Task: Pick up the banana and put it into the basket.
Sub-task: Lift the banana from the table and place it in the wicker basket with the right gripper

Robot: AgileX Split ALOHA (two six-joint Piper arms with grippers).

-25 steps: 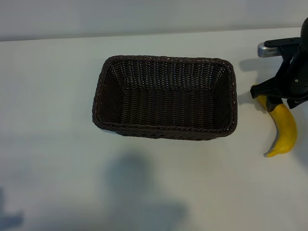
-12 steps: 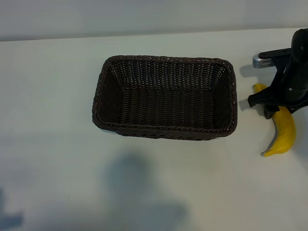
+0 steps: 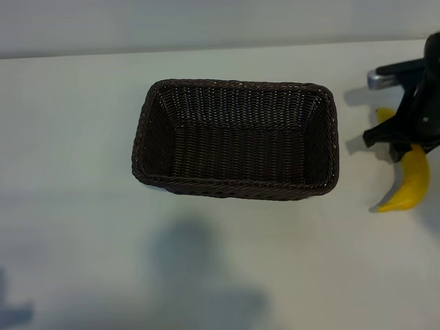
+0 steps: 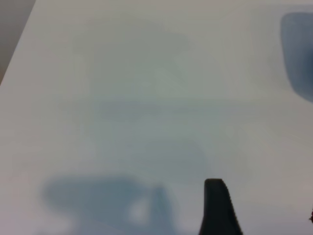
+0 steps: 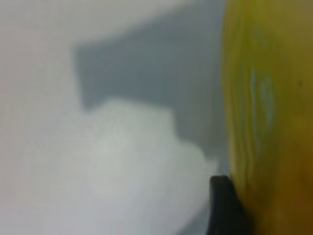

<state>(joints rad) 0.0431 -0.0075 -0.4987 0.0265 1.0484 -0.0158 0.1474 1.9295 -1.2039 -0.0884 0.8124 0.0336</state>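
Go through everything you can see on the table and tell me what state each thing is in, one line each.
banana: held just above the table to the right of the basket, the right gripper over its middle.
basket: upright, nothing in it.
right gripper: pointing down, straddling the banana and holding it.
left gripper: one finger shows in its wrist view, above bare table, holding nothing.

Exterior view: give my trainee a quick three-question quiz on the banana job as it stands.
1. True or false: the banana already lies inside the basket.
2. Which arm's pincer is over the banana? A) left B) right
3. Fill in: the banana is held just above the table to the ____ of the basket in the exterior view.

Key: 1 false, since the basket holds nothing. 2 B; the left pincer is parked over bare table. 3 right.
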